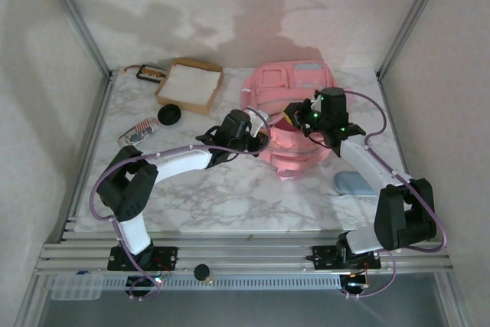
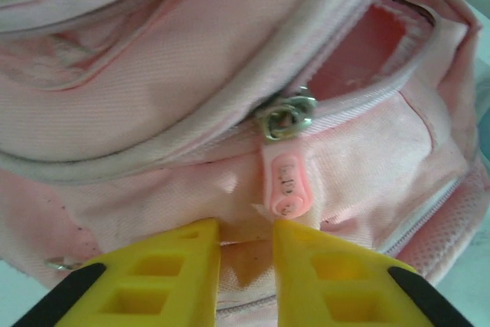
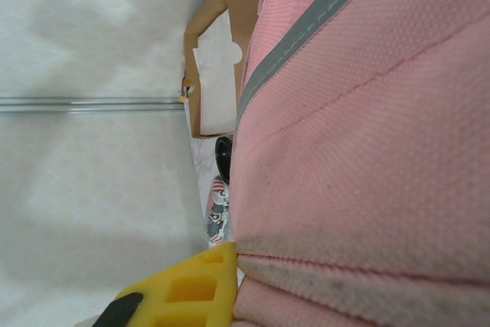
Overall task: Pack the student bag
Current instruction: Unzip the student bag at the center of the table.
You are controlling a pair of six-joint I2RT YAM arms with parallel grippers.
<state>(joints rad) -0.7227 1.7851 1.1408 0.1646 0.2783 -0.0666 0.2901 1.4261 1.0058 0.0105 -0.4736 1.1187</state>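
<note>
At the far middle of the marble table [image 1: 230, 189], the pink bag [image 1: 295, 86] lay with its pockets up, its near end between the two grippers. The left gripper [image 1: 260, 140] pressed against the bag's left near edge, and the right gripper [image 1: 293, 115] sat on the bag's top near the middle. In the left wrist view, the two yellow fingers [image 2: 184, 266] stood a little apart, with pink cloth in the narrow gap. A pink zip pull [image 2: 285, 181] hung from a metal slider [image 2: 287, 119], its lower end just at the fingertips. Whether this gripper pinched the cloth or the pull could not be told. Above the slider, the zip gaped at the right and showed the pink lining. In the right wrist view, one yellow finger [image 3: 191, 289] lay against the bag's textured side beside a grey strip [image 3: 306, 36]; its grip could not be told either. Left of the bag stood a brown box [image 1: 189, 84] with a white inside, and near it a black round thing [image 1: 169, 115] and a striped thing [image 1: 138, 132]. A pale blue thing [image 1: 354, 183] lay near the right arm.
</note>
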